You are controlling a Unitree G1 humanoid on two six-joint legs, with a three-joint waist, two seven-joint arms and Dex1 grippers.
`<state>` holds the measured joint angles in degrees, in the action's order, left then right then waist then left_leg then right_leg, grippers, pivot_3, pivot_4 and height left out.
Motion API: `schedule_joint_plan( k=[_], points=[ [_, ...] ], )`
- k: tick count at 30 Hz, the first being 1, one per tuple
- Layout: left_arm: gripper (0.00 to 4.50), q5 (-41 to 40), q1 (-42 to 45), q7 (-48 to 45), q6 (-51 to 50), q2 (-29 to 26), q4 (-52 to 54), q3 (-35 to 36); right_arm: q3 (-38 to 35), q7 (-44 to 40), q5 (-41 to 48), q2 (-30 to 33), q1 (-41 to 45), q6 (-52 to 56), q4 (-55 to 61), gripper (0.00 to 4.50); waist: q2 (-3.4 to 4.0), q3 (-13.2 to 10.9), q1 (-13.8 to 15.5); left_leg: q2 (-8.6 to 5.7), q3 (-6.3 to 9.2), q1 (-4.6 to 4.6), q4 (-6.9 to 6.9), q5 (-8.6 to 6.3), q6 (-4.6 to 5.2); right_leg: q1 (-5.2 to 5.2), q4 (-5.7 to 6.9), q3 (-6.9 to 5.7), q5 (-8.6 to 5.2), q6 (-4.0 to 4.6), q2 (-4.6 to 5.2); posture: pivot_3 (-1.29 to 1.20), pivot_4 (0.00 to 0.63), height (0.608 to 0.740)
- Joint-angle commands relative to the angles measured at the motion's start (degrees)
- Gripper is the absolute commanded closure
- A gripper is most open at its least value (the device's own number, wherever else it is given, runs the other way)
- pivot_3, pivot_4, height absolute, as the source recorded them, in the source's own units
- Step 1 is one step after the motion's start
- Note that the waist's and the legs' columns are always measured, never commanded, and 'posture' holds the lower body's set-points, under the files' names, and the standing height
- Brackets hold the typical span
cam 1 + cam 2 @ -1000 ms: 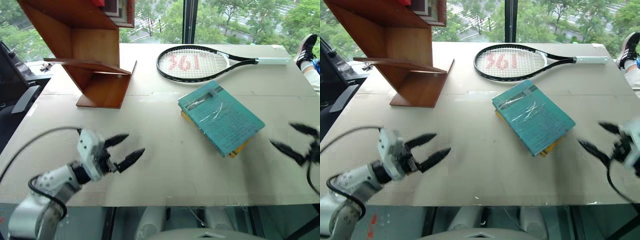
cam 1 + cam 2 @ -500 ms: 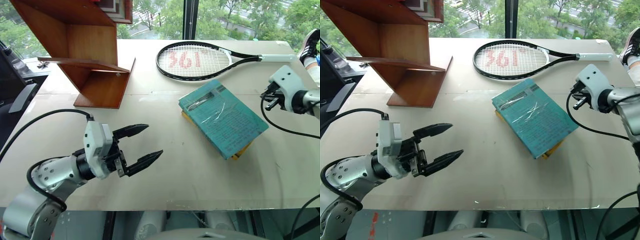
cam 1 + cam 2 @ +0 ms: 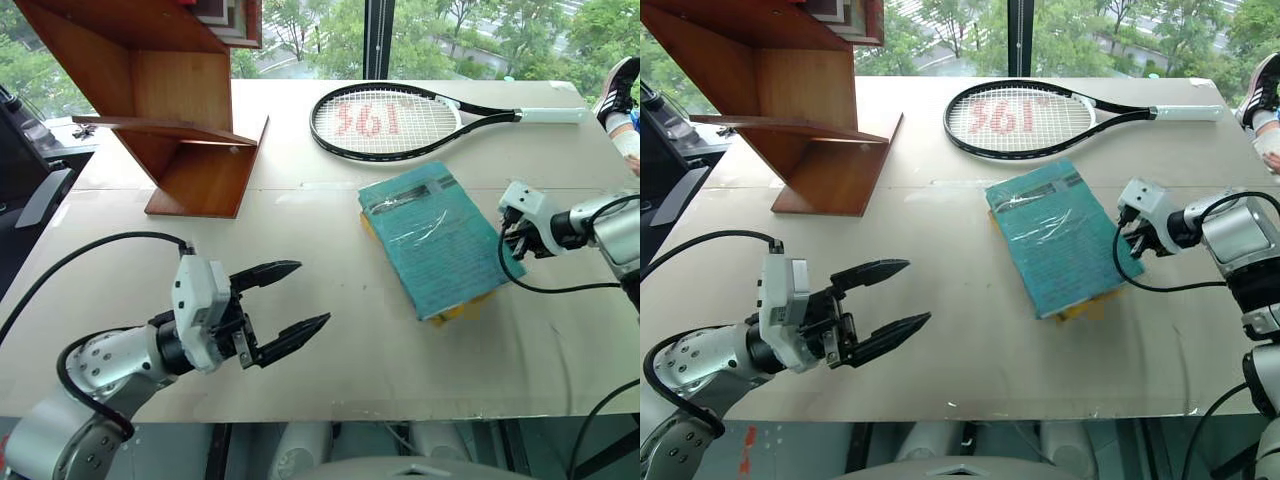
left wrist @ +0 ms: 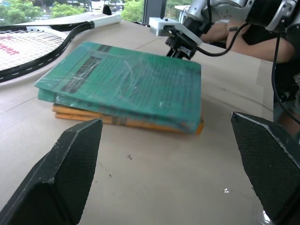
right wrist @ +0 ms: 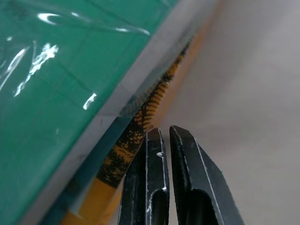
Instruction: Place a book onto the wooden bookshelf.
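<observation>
The right gripper has its fingers pressed together with nothing between them. Its tips sit at the right edge of the book, low against the table, right beside the seam where the book rests on a yellow book beneath it. Whether the tips actually touch either book cannot be told. From this gripper, the teal book lies just to the left, flat on the yellow one, wrapped in shiny plastic, with a dark label strip near its far end.

The left gripper hovers above the near left part of the table, its fingers spread wide and empty. It points toward the book, which lies well apart from it, ahead and to the right.

The bookshelf stands at the far left of the table, well ahead of the left gripper and far across from the right one. A racket lies beyond the book, near the table's far edge, its handle pointing right. A person's shoe shows at the far right.
</observation>
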<state>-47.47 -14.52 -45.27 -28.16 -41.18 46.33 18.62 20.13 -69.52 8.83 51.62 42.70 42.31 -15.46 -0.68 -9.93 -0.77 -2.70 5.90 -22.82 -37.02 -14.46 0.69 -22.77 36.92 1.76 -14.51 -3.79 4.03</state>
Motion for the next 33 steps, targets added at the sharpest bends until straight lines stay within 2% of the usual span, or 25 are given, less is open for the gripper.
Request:
schedule_joint_plan(
  k=[1, 7, 10, 14, 21, 33],
  points=[
    [0.0, -0.52, -0.14, -0.28, 1.61, 0.04, 0.86, 1.14, -5.62, 0.92, 5.06, -1.05, -1.23, 7.58, 9.78, 4.41, 0.01, 0.0, -0.05, 0.0, -0.01, 0.01, -0.01, -0.02, 0.04, 0.0, 0.03, 0.01, 0.0, 0.0, -0.01, 0.0, 0.15, 0.74],
    [0.0, -0.59, 0.32, -1.48, 2.13, -0.36, -1.68, 2.01, -12.58, 6.25, 11.13, -2.31, -7.62, 17.95, 23.54, 4.41, 0.01, 0.0, 0.4, -0.01, 0.06, 0.02, -0.09, -0.04, 0.07, 0.02, 0.09, -0.05, 0.01, 0.01, -0.02, 0.0, 0.15, 0.74],
    [0.0, -0.13, -0.06, -2.3, 2.41, -0.41, -3.4, 2.68, -18.11, 8.44, 12.16, 1.7, -12.65, 19.45, 29.25, 4.41, 0.01, 0.0, 0.9, -0.07, 0.07, -0.04, -0.12, -0.04, 0.08, 0.02, 0.08, -0.07, 0.01, 0.0, 0.02, 0.0, 0.15, 0.74],
    [0.0, 2.1, -1.58, -4.36, 3.8, -0.34, -6.02, 2.43, -22.78, 12.14, 14.17, 1.57, -14.67, 21.0, 32.01, 4.41, 0.02, 0.01, 0.95, -0.07, 0.05, -0.05, -0.14, -0.04, 0.08, 0.02, 0.05, -0.07, 0.01, 0.0, 0.03, 0.0, 0.15, 0.74],
    [0.0, 4.85, -2.46, -7.62, 5.7, -1.18, -8.47, 2.58, -17.2, 16.66, 12.92, -3.62, -12.17, 18.1, 30.12, 4.41, 0.0, 0.02, 0.09, 0.04, 0.03, 0.03, -0.13, -0.05, 0.09, 0.03, 0.11, -0.07, 0.02, 0.03, -0.06, 0.0, 0.15, 0.74],
    [0.0, 5.82, -5.53, -9.34, 7.19, -1.08, -9.52, 6.25, -12.72, 17.06, 13.49, -8.99, -7.54, 14.31, 27.46, 4.41, 0.0, 0.02, 0.1, 0.0, 0.05, 0.01, -0.11, -0.04, 0.09, 0.02, 0.09, -0.07, 0.02, 0.02, -0.01, 0.0, 0.15, 0.74]
  ],
)
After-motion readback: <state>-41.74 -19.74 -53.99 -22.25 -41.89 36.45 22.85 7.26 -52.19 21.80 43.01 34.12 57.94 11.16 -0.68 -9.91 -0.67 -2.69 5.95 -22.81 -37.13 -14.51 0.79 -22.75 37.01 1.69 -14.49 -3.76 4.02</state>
